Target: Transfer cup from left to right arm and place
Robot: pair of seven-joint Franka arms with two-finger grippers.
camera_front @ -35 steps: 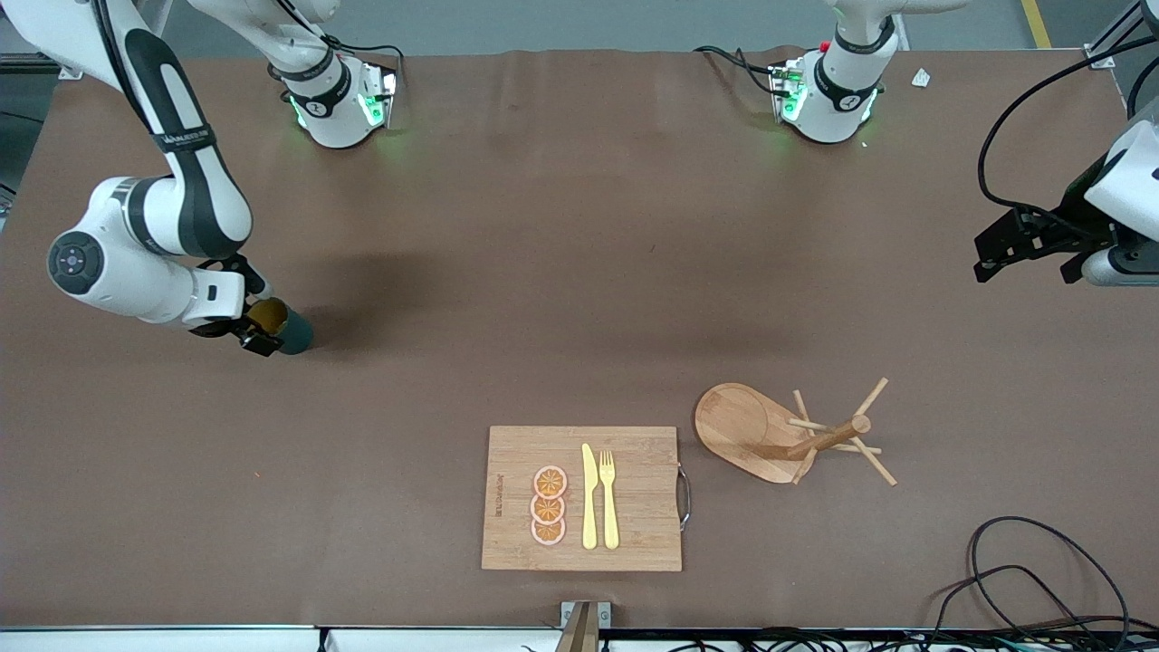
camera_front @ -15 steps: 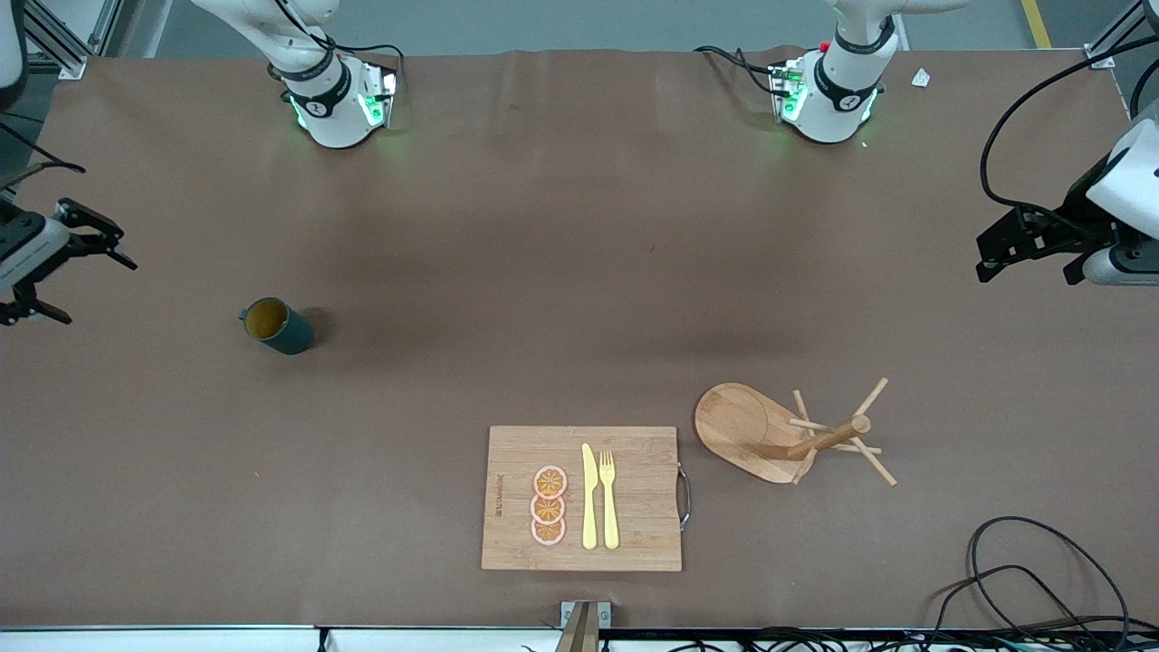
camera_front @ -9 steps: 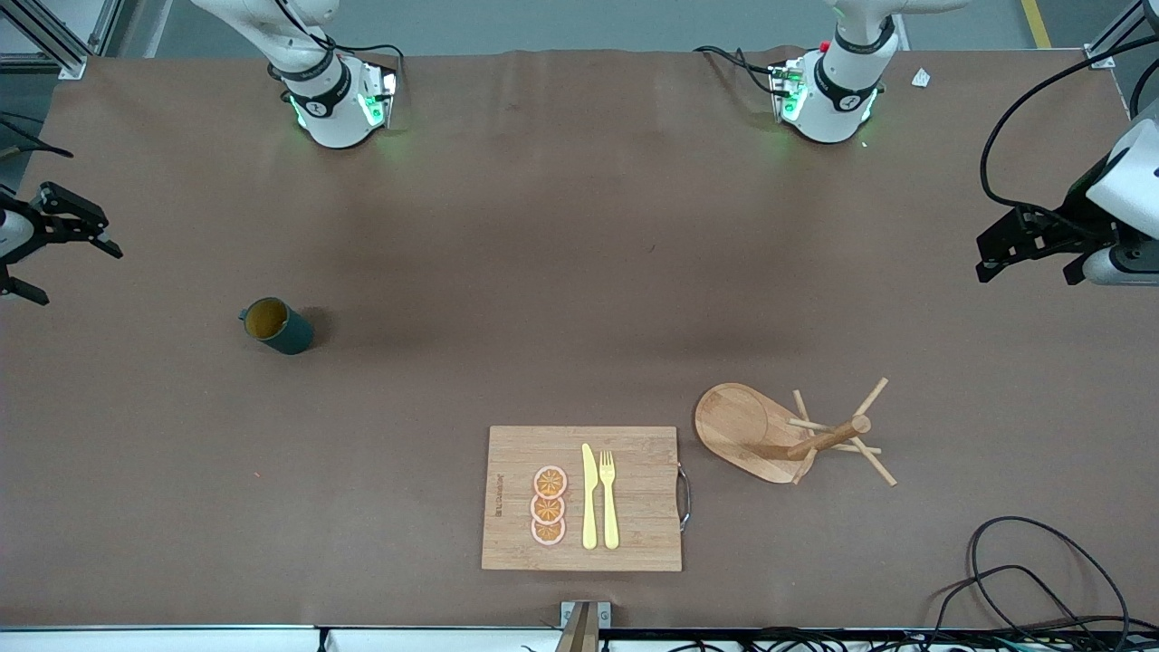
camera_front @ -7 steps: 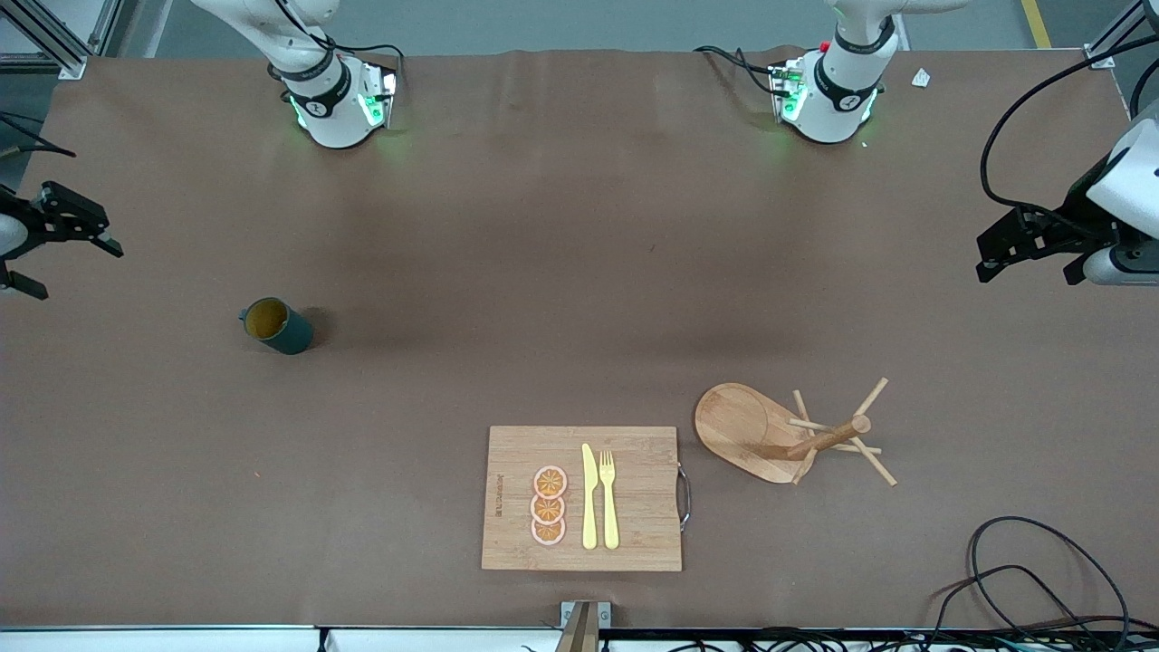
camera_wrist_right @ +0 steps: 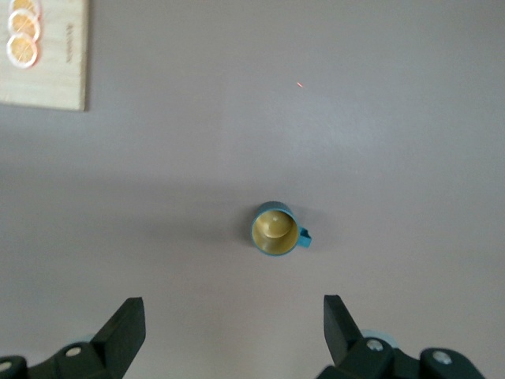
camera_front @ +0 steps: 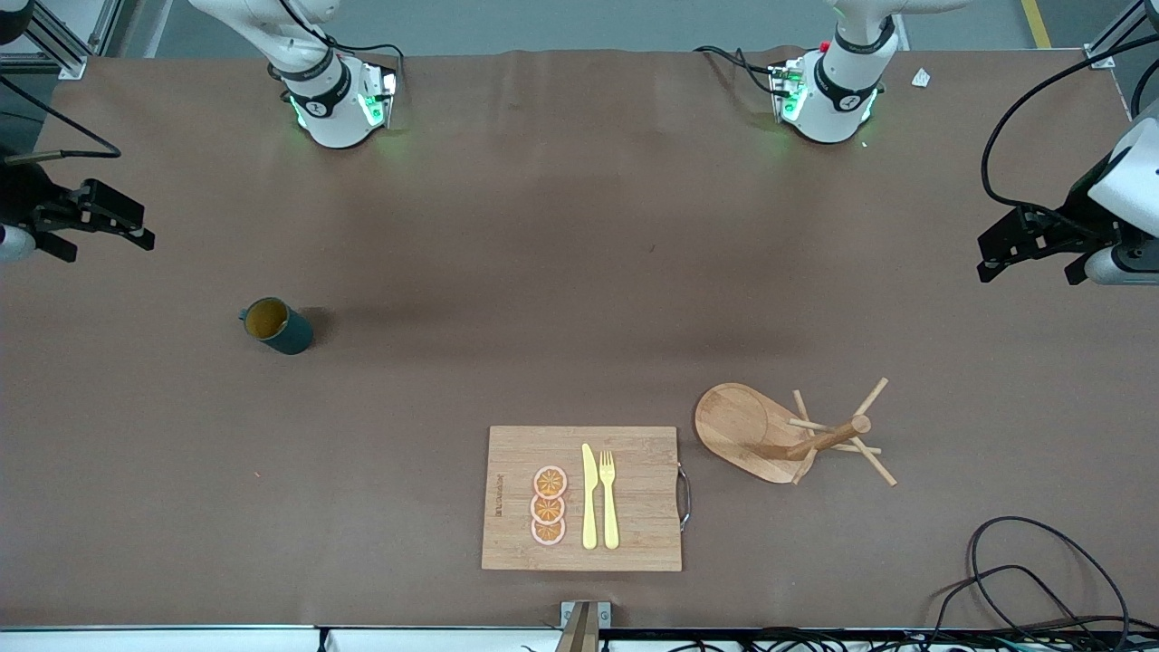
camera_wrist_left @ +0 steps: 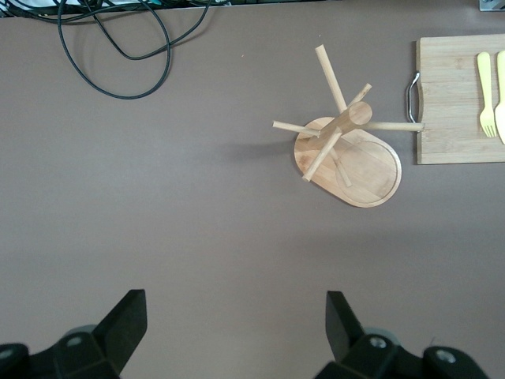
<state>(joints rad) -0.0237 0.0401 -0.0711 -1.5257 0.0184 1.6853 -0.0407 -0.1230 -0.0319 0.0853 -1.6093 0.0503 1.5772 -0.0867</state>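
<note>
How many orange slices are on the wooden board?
3. The orange slices lie in a short row on the cutting board, beside the yellow knife: one farthest from the front camera, one in the middle, one nearest. None look hidden.

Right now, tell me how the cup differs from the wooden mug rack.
The cup is dark teal with a mustard inside; the mug rack is pale bare wood. The cup stands toward the right arm's end of the table; the rack stands nearer the front camera, toward the left arm's end, beside the cutting board. Both stand upright and untouched.
</note>
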